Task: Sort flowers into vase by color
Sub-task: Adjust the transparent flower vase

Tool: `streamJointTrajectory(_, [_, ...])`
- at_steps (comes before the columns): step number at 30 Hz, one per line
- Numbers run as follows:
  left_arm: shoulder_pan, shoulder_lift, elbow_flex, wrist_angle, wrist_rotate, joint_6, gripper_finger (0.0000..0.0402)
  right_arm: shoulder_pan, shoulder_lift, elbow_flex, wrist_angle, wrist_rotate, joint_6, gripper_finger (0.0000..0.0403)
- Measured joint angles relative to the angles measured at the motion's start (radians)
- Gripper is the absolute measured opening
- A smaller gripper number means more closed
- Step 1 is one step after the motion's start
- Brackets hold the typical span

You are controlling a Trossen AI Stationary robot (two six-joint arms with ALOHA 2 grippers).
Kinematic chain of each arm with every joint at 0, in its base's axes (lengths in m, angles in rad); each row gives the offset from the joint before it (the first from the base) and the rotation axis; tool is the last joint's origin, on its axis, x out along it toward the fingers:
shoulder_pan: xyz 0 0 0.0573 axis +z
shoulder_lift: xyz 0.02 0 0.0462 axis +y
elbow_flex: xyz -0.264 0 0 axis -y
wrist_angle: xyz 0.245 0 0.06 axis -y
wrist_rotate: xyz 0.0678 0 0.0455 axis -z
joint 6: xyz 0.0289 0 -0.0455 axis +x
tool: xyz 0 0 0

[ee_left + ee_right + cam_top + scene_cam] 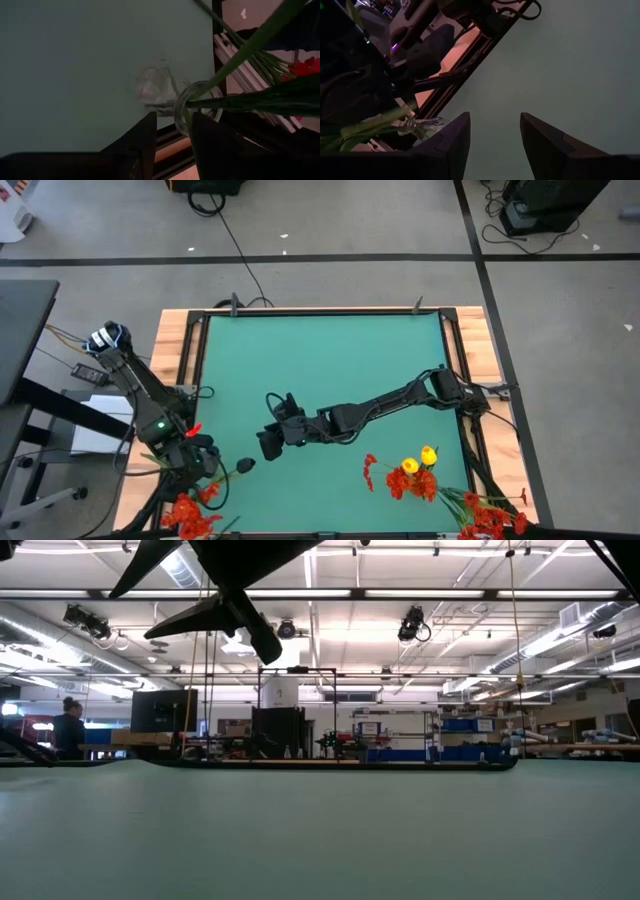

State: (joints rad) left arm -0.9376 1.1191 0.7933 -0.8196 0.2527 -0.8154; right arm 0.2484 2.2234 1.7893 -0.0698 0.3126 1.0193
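Note:
A clear glass vase (192,107) stands at the table's near left edge. Long green stalks (240,50) stick into its mouth and lean out over the edge, with red blooms (190,512) at their ends. My left gripper (172,132) hovers just over the vase mouth, pointing steeply down. It is open, with nothing between its fingers. My right gripper (270,438) hangs open over the middle of the table, empty, facing the vase (417,122). More flowers, with red blooms (400,480) and yellow heads (420,458), are at the near right. My left gripper comes at the vase from above. One finger (207,135) stands in front of the vase's rim (186,120) in the wrist view. Whether it touches the rim, I cannot tell.
A raised black frame (178,350) runs around the green mat. More red blooms (492,520) hang over the near right corner. Cables (70,345) lie beside the left arm's base. The far half of the mat (330,350) is bare.

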Motion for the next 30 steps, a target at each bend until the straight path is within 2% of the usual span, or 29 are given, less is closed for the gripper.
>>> streamJointTrajectory(18, [-0.003, 0.000, 0.000, 0.012, -0.028, 0.018, 0.0132, -0.003, 0.000, 0.000, 0.000, 0.000, -0.008, 0.0181])
streamJointTrajectory(23, [-0.004, 0.032, 0.000, 0.024, -0.028, 0.013, 0.0133, -0.003, 0.000, 0.000, 0.000, 0.000, -0.008, 0.0181])
streamJointTrajectory(30, [-0.005, 0.055, 0.000, 0.024, -0.026, 0.016, 0.0147, -0.002, 0.000, 0.000, 0.000, -0.010, -0.001, 0.0181])
